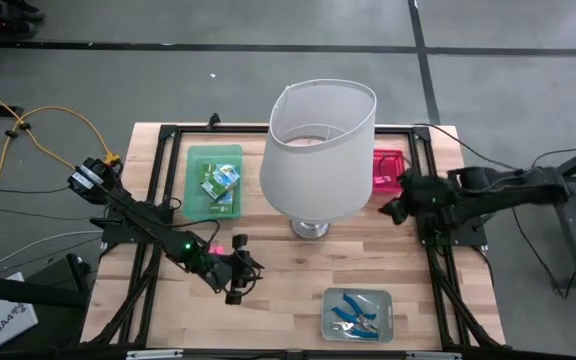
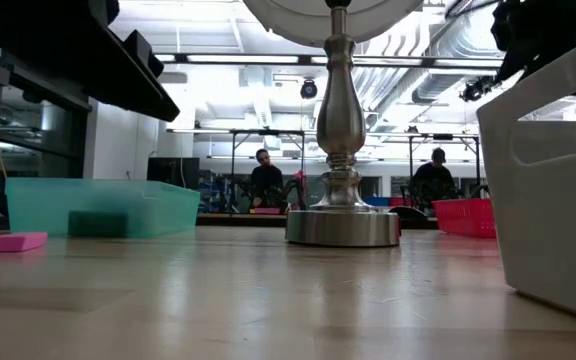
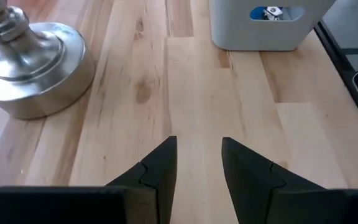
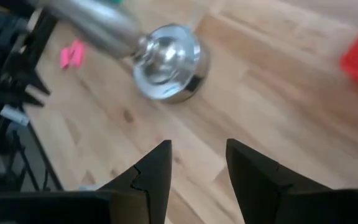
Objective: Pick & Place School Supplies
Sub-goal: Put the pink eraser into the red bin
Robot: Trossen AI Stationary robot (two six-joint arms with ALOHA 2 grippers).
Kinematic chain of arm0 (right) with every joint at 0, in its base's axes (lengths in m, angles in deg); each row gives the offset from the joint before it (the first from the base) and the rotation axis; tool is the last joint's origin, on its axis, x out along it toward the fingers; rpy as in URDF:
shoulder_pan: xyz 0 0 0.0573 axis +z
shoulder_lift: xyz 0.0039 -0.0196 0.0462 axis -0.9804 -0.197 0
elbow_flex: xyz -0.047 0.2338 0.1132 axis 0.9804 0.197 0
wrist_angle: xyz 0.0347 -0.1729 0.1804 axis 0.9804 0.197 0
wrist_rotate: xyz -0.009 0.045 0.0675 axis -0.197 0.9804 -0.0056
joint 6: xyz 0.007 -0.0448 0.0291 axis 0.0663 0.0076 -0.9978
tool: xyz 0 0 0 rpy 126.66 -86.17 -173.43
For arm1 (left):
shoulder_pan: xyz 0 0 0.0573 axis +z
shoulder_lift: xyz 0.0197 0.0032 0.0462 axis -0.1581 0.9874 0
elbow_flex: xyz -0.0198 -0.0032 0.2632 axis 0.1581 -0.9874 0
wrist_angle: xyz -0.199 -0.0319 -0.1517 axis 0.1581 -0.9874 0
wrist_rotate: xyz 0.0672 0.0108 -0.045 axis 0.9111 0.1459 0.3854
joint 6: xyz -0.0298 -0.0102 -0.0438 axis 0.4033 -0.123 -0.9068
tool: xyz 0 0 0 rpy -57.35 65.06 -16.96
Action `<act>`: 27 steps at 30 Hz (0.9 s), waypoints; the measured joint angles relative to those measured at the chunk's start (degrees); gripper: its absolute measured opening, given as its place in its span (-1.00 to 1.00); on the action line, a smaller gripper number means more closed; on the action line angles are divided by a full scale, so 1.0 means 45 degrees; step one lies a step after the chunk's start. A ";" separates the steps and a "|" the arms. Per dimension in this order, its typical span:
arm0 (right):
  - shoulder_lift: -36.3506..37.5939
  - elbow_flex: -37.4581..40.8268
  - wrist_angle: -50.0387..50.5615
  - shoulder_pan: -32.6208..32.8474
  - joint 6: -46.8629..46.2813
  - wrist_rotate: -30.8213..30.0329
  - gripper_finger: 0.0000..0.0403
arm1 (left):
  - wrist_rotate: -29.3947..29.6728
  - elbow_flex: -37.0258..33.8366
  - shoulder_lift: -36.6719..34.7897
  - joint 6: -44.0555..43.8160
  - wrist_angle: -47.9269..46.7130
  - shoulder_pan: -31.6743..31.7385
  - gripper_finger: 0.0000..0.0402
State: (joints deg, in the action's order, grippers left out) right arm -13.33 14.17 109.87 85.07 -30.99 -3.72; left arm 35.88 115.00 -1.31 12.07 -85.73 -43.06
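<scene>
The left gripper [image 3: 199,168] hangs low over bare wood, its two dark fingers [image 3: 157,171] parted by a narrow gap, and there is nothing between them. Straight ahead of those jaws stands the clear grey tray [image 3: 263,25], and through its handle slot the blue-handled pliers [image 3: 269,12] peek out. Off to one side of the jaws sits the round silver base of the lamp [image 3: 33,68], close but not touching. From above, the left gripper [image 1: 236,272] is at the table's near middle, and just beside it, on its arm's side, lie the little pink erasers [image 1: 217,248], flat on the wood and apart from the fingers.

Over to the right gripper [image 4: 197,171]: jaws partly open, empty, held up above the table [image 4: 241,106]. Beyond its fingers the lamp base shows again, and farther still the pink erasers appear as small pink streaks. From above, the right gripper [image 1: 396,208] hovers beside the red tray [image 1: 388,170], close to the white lampshade [image 1: 318,150].

On the far side of the shade from that gripper sits the green tray [image 1: 214,180], with the green-yellow crayon boxes [image 1: 220,183] lying inside it. In the low view the pink erasers rest by the green tray, and two people [image 2: 265,180] are seated in the room behind.
</scene>
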 joint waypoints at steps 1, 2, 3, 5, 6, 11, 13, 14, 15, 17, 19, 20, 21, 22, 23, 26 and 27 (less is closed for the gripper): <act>-0.0169 0.0000 -0.0205 0.0627 -0.0236 -0.0313 -0.29 | 0.0003 0.0000 0.0000 -0.0141 0.0000 -0.0026 -0.40; -0.0355 0.0000 -0.0379 0.1217 -0.0476 -0.0654 -0.29 | 0.0000 0.0000 0.0000 -0.0289 0.0000 -0.0040 -0.40; -0.0566 0.0000 -0.0486 0.1837 -0.0718 -0.0978 -0.29 | 0.0004 0.0000 0.0000 -0.0460 -0.0006 -0.0058 -0.40; -0.0990 0.0000 -0.0639 0.2983 -0.1181 -0.1670 -0.29 | 0.0005 0.0000 0.0000 -0.0747 -0.0005 -0.0076 -0.40; -0.1226 0.0000 -0.0746 0.3513 -0.1457 -0.1952 -0.29 | 0.0005 0.0000 0.0000 -0.0857 -0.0005 -0.0076 -0.40; -0.2508 0.0000 -0.1350 0.5939 -0.2924 -0.3174 -0.29 | 0.0005 0.0000 0.0000 -0.1437 -0.0019 -0.0076 -0.40; -0.3058 0.0000 -0.1997 0.6804 -0.3136 -0.3708 -0.29 | 0.0005 0.0000 0.0000 -0.1451 -0.0034 -0.0124 -0.40; -0.3357 0.0000 -0.2482 0.7180 -0.3182 -0.4014 -0.29 | 0.0005 0.0000 0.0004 -0.1451 -0.0061 -0.0163 -0.40; -0.3659 0.0000 -0.2994 0.7528 -0.3219 -0.4337 -0.29 | -0.0003 0.0000 0.0005 -0.1451 -0.0091 -0.0206 -0.40; -0.4286 0.0000 -0.4123 0.8065 -0.3080 -0.4911 -0.29 | -0.0174 0.0000 0.0005 -0.1463 -0.0229 -0.0304 -0.40; -0.4910 0.0000 -0.5419 0.8440 -0.2596 -0.5208 -0.29 | -0.0228 0.0000 0.0005 -0.1660 -0.0471 -0.0433 -0.40; -0.5212 0.0000 -0.6049 0.8558 -0.2228 -0.5287 -0.29 | -0.0235 0.0000 0.0005 -0.1884 -0.0693 -0.0501 -0.40; -0.5525 0.0000 -0.6711 0.8661 -0.1782 -0.5308 -0.29 | -0.0243 0.0000 0.0005 -0.2200 -0.1019 -0.0553 -0.40; -0.5832 0.0000 -0.7484 0.8693 -0.1281 -0.5296 -0.29 | -0.0248 0.0000 0.0005 -0.2573 -0.1410 -0.0607 -0.40; -0.6134 0.0000 -0.8264 0.8695 -0.0730 -0.5298 -0.29 | -0.0248 0.0000 0.0010 -0.3006 -0.1871 -0.0644 -0.40; -0.6920 0.0000 -1.0612 0.8682 0.0999 -0.5237 -0.29 | -0.0234 0.0000 0.0010 -0.4429 -0.3340 -0.0829 -0.40; -0.7092 0.0000 -1.1331 0.8678 0.1534 -0.5183 -0.29 | -0.0227 0.0000 0.0010 -0.4832 -0.3836 -0.0886 -0.40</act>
State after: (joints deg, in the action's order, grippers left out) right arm -45.24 14.17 58.89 124.12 -24.09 -27.04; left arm 34.86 115.00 -1.26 -9.67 -102.99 -47.05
